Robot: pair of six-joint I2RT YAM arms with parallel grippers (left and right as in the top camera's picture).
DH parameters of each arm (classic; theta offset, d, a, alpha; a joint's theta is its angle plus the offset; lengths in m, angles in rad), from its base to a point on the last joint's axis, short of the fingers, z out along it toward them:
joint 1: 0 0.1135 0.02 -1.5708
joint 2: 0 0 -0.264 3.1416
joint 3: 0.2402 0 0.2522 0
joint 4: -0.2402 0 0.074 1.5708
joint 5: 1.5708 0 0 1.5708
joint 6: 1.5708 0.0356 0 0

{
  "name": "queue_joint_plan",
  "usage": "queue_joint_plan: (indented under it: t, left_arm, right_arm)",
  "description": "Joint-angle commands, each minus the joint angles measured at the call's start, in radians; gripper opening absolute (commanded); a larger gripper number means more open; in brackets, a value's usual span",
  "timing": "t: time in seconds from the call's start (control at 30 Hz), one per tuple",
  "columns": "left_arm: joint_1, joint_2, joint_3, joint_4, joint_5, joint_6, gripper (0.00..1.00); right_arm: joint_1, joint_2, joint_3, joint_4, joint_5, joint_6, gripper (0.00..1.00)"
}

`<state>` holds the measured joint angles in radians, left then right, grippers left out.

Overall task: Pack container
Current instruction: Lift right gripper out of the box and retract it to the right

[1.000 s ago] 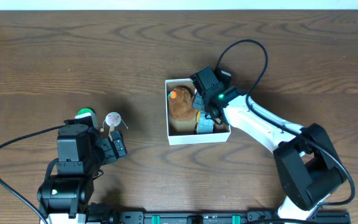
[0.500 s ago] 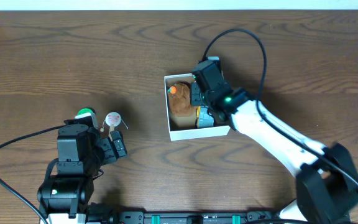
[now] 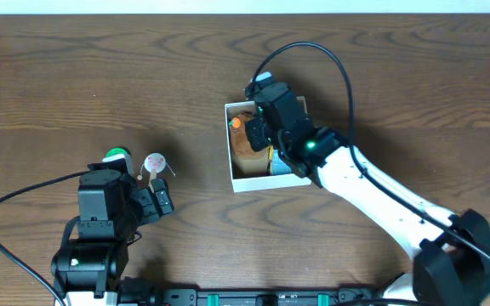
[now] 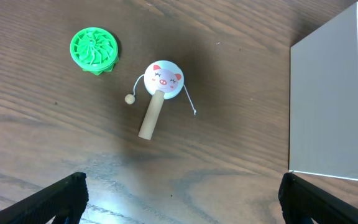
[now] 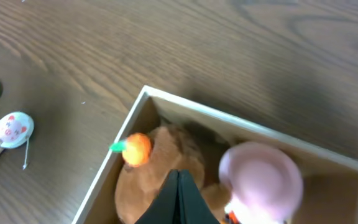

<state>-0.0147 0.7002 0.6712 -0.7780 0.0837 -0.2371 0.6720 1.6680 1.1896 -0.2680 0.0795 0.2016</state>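
The container [image 3: 233, 166] is a white cardboard box, tan inside, at mid-table. It also shows in the right wrist view [image 5: 114, 163] and at the right edge of the left wrist view [image 4: 325, 106]. Inside lie a brown plush toy [image 5: 166, 162] with an orange carrot [image 5: 137, 148], a pink round toy [image 5: 261, 180] and a blue-yellow item [image 3: 279, 166]. My right gripper [image 5: 179, 186] is shut and empty, above the plush. My left gripper [image 4: 179, 199] is open and empty, well above the table at the front left.
A pig-face rattle drum with a wooden handle [image 4: 159, 87] and a green ridged disc [image 4: 94, 50] lie on the wood table left of the box, just beyond the left gripper. They also show in the overhead view: the rattle [image 3: 154, 162] and the disc [image 3: 117, 155].
My right arm has swung left and back over the box, its wrist now over the box's far part. The box shifted slightly. The left arm has not moved.
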Motion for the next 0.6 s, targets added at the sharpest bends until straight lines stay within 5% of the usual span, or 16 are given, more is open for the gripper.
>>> queue_joint_plan:
  t: [0.0, 0.57]
  left_arm:
    - [0.005, 0.004, 0.020, 0.001, 0.010, -0.009, 0.98]
    - [0.005, 0.004, 0.020, 0.001, 0.010, -0.009, 0.98]
  right_arm:
    - [0.008, 0.058, 0.002, 0.031, -0.018, -0.051, 0.01]
    - [0.014, 0.338, 0.002, 0.008, -0.136, -0.027, 0.01]
